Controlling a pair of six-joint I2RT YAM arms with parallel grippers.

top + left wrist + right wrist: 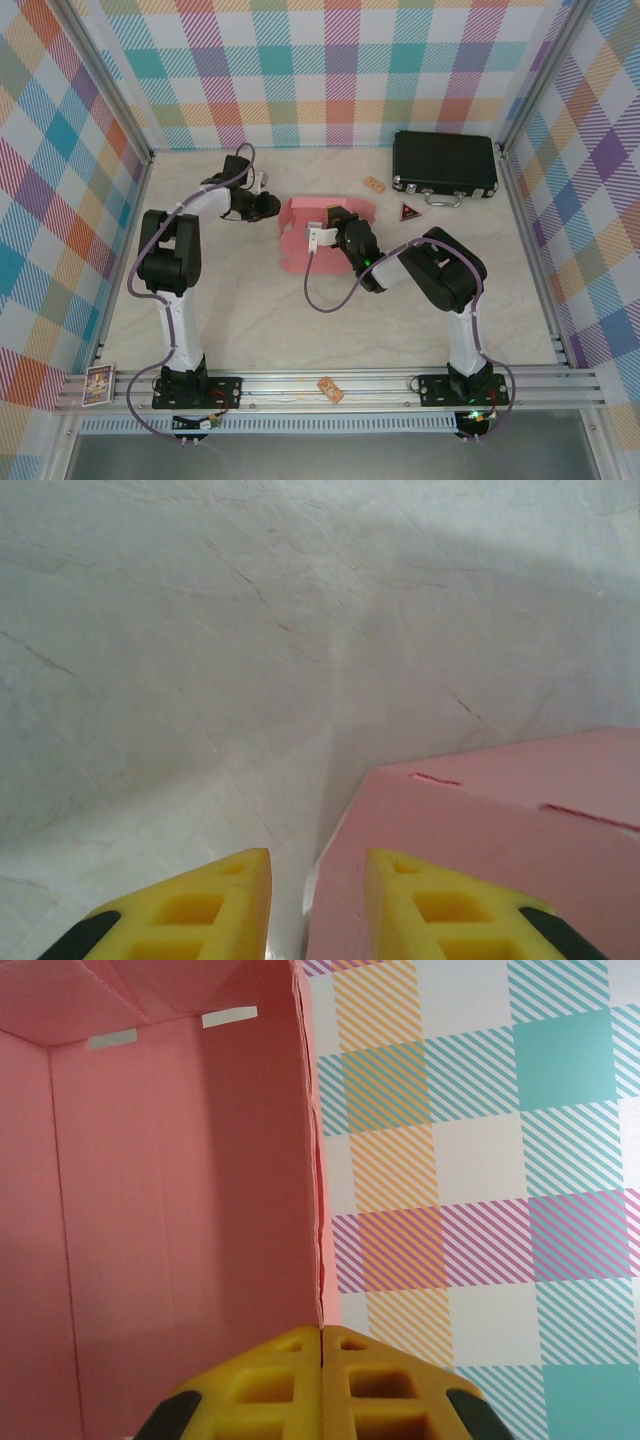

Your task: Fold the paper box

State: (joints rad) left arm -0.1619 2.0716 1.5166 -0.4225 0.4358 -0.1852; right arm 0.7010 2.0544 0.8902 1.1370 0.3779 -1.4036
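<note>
The salmon-pink paper box [298,250] stands partly folded at the table's middle, with its walls raised. My right gripper [335,226] is shut on the thin edge of one upright wall. In the right wrist view that gripper [321,1332] pinches the wall, with the paper box's inside [180,1210] to its left. My left gripper [270,205] sits at the box's left side. In the left wrist view its yellow fingers [232,890] stand apart. The paper box's edge [500,830] runs into the gap of that gripper [317,865], and the left finger is clear of it.
A black hard case [445,165] with a handle lies at the back right. A small tan tile [374,184] and a red triangle [410,211] lie between the case and the box. A card and another small tan tile rest on the front rail. Checked walls surround the table.
</note>
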